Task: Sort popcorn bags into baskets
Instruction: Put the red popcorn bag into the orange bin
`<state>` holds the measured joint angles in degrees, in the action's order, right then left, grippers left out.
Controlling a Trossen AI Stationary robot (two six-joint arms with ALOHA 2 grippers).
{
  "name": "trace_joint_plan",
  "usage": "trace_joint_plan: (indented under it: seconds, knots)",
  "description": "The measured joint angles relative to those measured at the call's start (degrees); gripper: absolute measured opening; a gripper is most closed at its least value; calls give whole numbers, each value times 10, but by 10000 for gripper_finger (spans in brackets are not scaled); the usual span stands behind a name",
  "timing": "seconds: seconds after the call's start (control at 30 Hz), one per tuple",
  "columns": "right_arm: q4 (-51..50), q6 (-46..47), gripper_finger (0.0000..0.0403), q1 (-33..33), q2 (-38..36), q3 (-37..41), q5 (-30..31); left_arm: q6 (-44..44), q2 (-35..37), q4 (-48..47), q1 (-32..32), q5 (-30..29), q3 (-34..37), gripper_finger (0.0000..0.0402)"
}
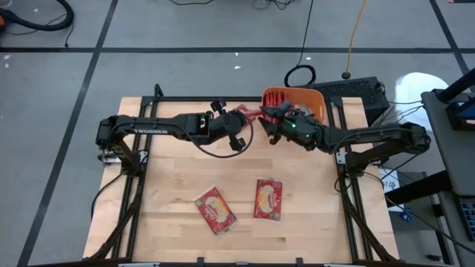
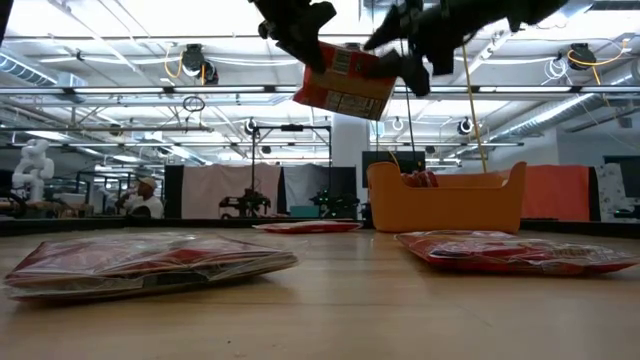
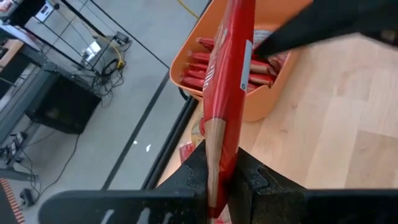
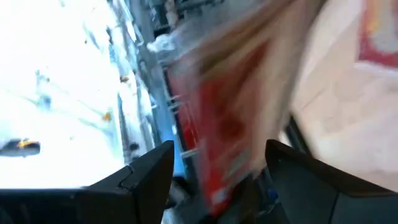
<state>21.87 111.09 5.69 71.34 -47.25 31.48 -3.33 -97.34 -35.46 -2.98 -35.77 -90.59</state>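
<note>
My left gripper [image 1: 241, 122] [image 3: 219, 165] is shut on a red popcorn bag [image 2: 345, 85], held high over the table's far middle, just left of the orange basket [image 1: 315, 100] [image 2: 445, 200]. The basket holds several red bags [image 3: 211, 62]. My right gripper [image 1: 269, 122] [image 4: 219, 152] is open, its fingers on either side of the same bag [image 4: 224, 137]; the blur hides whether they touch it. Two more bags [image 1: 215, 209] [image 1: 269, 199] lie flat on the near part of the table. My left gripper pinches the bag between its two fingers at one end [image 3: 219, 146], coming slantwise down from the table's left. The bag juts forward from the fingers, edge-on in the wrist view. It is tilted and lifted clear of the table and the basket.
Another red bag [image 2: 305, 227] lies flat near the table's far edge, left of the basket. Black frame rails [image 1: 137, 193] run along the table's sides. Bare wood [image 1: 178, 159] lies between the arms and the two near bags.
</note>
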Motion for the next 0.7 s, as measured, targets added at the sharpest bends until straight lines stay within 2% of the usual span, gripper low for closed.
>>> trace_joint_plan:
  seconds: [0.13, 0.23, 0.5, 0.7]
  knots:
    - [7, 24, 240, 7, 0, 19, 0, -18, 0, 11, 0, 11, 0, 30]
    - [6, 25, 220, 10, 0, 22, -1, -54, 0, 24, 2, 32, 0, 30]
    - [17, 21, 167, 13, 1, 22, 2, -82, -16, 43, 4, 26, 0, 30]
    - [16, 22, 154, 13, 0, 22, 8, -103, -33, 61, 4, 7, 0, 31]
